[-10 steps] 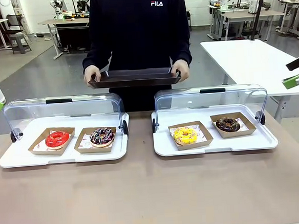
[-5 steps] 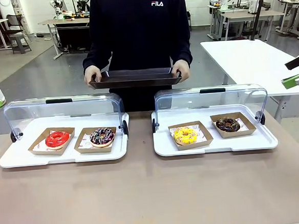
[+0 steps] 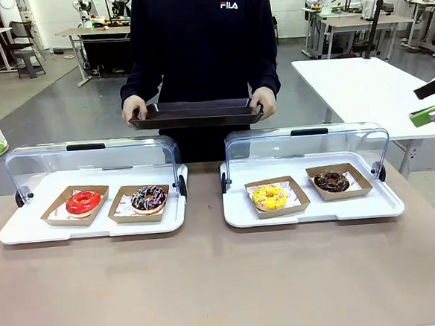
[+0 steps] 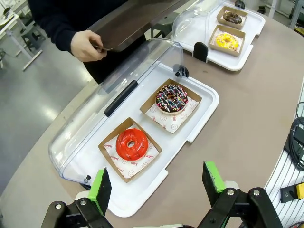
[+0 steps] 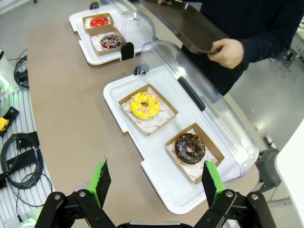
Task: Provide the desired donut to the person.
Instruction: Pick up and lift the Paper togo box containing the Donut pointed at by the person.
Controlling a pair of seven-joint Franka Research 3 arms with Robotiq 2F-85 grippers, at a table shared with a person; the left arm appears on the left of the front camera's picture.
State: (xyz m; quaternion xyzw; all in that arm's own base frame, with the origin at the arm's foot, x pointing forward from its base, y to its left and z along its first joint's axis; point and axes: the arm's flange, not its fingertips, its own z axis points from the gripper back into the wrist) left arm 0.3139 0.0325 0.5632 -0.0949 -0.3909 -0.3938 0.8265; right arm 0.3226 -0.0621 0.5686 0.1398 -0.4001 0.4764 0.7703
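The person (image 3: 201,37) stands at the far side of the table holding a dark tray (image 3: 196,114) level in both hands. The left white tray (image 3: 28,228) carries a red donut (image 3: 83,201) and a chocolate sprinkled donut (image 3: 148,198), each in a brown paper box. A yellow donut (image 3: 269,197) and a dark chocolate donut (image 3: 331,180) sit on the right white tray (image 3: 370,206). My left gripper (image 4: 156,175) hangs open high and off to the left of the red donut (image 4: 132,144). The right gripper (image 5: 155,175) is open too, high and off to the right of the dark chocolate donut (image 5: 189,148).
Each white tray has a clear dome lid (image 3: 90,161) swung open toward the person. The near half of the brown table (image 3: 226,282) is bare. A white table (image 3: 361,86) stands behind at the right. Cables (image 5: 19,156) lie off the table's edge.
Both grippers have edged slightly upward at the picture's sides. The person, the dark tray and the donuts have not moved.
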